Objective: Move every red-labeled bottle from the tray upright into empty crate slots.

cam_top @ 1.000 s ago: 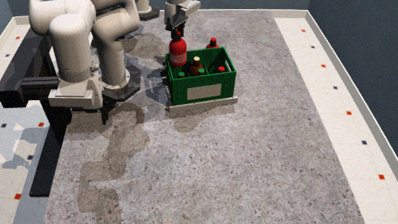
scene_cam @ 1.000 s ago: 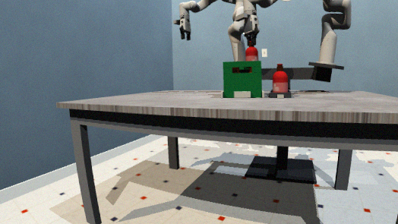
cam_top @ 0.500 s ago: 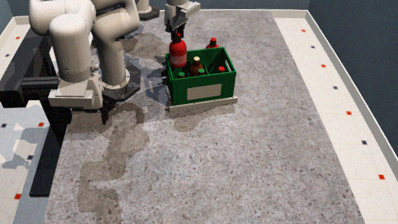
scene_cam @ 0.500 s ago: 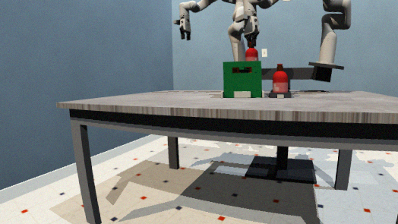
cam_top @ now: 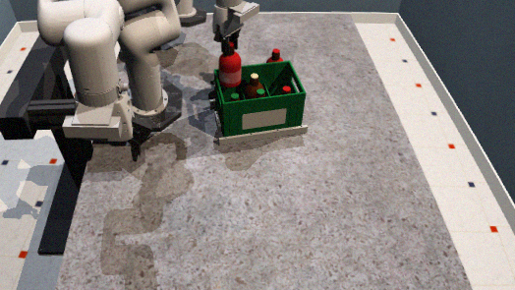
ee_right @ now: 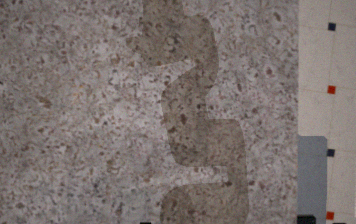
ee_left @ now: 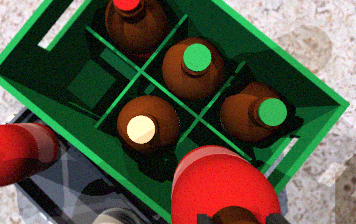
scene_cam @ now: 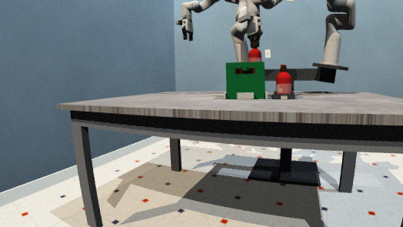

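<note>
The green crate (cam_top: 297,111) (scene_cam: 234,86) (ee_left: 320,118) stands level. My left gripper (cam_top: 230,42) (scene_cam: 254,44) (ee_left: 241,218) is shut on the neck of a red-labeled bottle (cam_top: 230,68) (scene_cam: 254,55) (ee_left: 220,185), upright over a corner slot beside the cream-capped bottle (ee_left: 141,129); its lower part is hidden by the crate wall. A red-capped bottle (ee_left: 127,25) and two green-capped bottles (ee_left: 197,57) (ee_left: 272,111) fill the other row. The other corner slot is empty. Another red-labeled bottle (cam_top: 275,57) (scene_cam: 284,84) (ee_left: 25,152) stands on the dark tray (scene_cam: 275,96). My right gripper (cam_top: 135,148) (scene_cam: 188,35) is open and empty.
Low pale strips (cam_top: 265,135) run along the crate's base. The tray lies close beside the crate's long side. A pale round top (ee_left: 117,217) shows over the tray at the left wrist view's bottom edge. The right arm hangs well away from the crate.
</note>
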Robot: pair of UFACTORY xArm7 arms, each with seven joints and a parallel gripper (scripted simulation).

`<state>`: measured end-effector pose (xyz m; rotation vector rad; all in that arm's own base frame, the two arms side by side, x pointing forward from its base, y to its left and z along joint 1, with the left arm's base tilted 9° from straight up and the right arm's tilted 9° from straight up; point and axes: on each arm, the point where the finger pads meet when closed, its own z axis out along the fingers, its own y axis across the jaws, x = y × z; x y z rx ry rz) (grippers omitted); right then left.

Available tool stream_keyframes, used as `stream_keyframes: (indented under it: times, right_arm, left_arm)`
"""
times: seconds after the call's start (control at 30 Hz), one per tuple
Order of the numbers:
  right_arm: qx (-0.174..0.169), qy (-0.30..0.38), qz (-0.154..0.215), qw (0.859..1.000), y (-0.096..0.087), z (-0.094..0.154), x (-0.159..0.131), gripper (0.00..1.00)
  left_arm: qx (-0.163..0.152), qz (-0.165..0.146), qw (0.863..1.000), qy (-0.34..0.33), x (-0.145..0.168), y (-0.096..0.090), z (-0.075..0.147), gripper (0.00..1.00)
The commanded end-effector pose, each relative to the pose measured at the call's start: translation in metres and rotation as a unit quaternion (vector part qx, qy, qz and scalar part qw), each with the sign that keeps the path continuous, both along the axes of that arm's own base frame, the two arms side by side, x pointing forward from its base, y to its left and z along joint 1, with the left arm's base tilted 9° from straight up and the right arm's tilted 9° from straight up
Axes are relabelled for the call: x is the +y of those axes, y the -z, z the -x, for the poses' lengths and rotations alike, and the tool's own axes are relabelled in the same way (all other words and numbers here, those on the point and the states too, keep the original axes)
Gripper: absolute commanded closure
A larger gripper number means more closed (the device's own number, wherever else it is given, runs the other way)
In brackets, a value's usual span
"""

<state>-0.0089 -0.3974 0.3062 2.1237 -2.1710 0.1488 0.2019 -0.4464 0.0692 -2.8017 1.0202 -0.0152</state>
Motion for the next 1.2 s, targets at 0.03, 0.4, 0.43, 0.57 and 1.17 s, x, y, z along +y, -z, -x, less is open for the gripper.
stream_keyframes:
  times: [0.03, 0.4, 0.43, 0.57, 1.17]
  right_arm:
    - [0.0, 0.0, 0.002, 1.0, -0.002, 0.0, -0.001, 0.0]
    - [0.0, 0.0, 0.002, 1.0, -0.002, 0.0, -0.001, 0.0]
    - [0.0, 0.0, 0.002, 1.0, -0.002, 0.0, -0.001, 0.0]
    - [0.0, 0.0, 0.002, 1.0, -0.002, 0.0, -0.001, 0.0]
    - [0.0, 0.0, 0.002, 1.0, -0.002, 0.0, -0.001, 0.0]
  left_arm:
    - [-0.001, 0.002, 1.0, 0.0, -0.002, -0.002, 0.0, 1.0]
    - [-0.001, 0.002, 1.0, 0.0, -0.001, 0.001, 0.0, 1.0]
    - [-0.001, 0.002, 1.0, 0.0, -0.001, 0.001, 0.0, 1.0]
    - [-0.001, 0.002, 1.0, 0.0, -0.001, 0.004, 0.0, 1.0]
    - [-0.001, 0.002, 1.0, 0.0, 0.002, 0.021, -0.002, 1.0]
